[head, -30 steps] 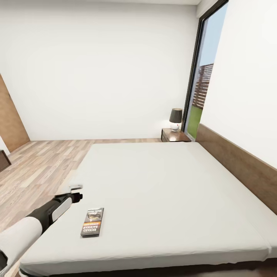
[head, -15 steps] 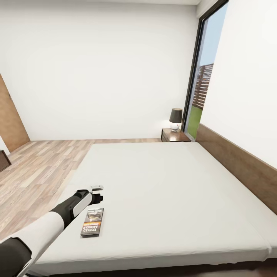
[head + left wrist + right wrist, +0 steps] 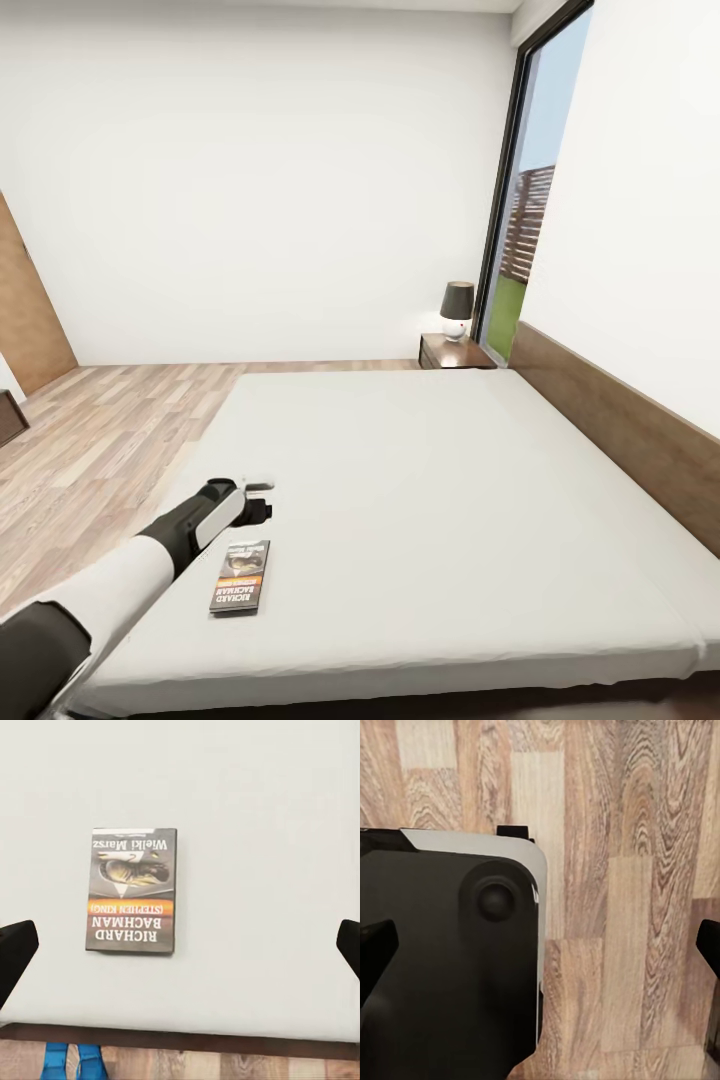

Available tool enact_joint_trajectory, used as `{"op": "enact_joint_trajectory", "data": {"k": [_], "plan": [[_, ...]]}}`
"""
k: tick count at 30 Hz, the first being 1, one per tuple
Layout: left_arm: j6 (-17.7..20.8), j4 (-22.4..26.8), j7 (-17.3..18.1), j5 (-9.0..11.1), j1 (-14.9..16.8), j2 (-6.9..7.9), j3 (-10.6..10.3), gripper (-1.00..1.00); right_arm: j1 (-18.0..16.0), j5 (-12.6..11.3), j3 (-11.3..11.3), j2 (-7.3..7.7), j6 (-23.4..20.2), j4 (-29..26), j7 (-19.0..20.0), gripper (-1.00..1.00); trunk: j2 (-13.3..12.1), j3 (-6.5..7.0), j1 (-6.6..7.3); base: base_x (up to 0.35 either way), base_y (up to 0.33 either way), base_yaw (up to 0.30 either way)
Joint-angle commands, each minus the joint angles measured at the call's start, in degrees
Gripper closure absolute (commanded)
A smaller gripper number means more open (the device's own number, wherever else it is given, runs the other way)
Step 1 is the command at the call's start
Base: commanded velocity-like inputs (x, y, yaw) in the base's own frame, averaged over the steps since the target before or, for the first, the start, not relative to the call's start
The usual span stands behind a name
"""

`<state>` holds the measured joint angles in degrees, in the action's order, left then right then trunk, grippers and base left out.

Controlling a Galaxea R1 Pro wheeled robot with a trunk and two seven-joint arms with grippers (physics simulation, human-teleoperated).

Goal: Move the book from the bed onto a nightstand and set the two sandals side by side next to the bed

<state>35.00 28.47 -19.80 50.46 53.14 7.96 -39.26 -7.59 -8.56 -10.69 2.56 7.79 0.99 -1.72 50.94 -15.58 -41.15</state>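
Left tool (image 3: 262, 497) above dark-covered, orange-banded book (image 3: 240, 577)

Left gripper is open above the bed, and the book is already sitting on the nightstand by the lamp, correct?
Not quite. The book is not on the nightstand; it lies flat on the bed near its edge, as the head view shows. The rest holds: the left gripper is open above the bed, and the lamp stands on the nightstand.

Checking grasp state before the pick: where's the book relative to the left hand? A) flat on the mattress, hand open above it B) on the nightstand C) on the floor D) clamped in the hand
A: the book lies flat on the bed, and the left hand has its fingertips spread wide, apart from it.
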Motion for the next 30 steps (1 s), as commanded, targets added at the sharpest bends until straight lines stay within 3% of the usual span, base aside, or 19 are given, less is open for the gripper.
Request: {"op": "enact_joint_trajectory", "data": {"k": [1, 10, 30], "plan": [[0.8, 0.1, -0.5, 0.7, 0.7, 0.07, -0.4, -1.0, -0.1, -0.5, -0.5, 0.02, 0.3, 0.1, -0.1, -1.0, 0.1, -0.08, -0.01, 0.0, 0.0, 0.0], [2.6, -1.2, -0.4, 0.6, 2.9, 0.14, -0.2, -1.0, -0.1, -0.5, -0.6, 0.17, 0.3, 0.3, 0.0, -1.0, 0.1, -0.08, -0.01, 0.0, 0.0, 0.0], [2.0, -2.0, -0.5, 0.6, 3.4, 0.1, -0.6, -1.0, -0.1, -1.0, -0.5, 0.25, 3.1, 0.9, -0.1, -1.0, 0.1, -0.08, -0.01, 0.0, 0.0, 0.0]]}}
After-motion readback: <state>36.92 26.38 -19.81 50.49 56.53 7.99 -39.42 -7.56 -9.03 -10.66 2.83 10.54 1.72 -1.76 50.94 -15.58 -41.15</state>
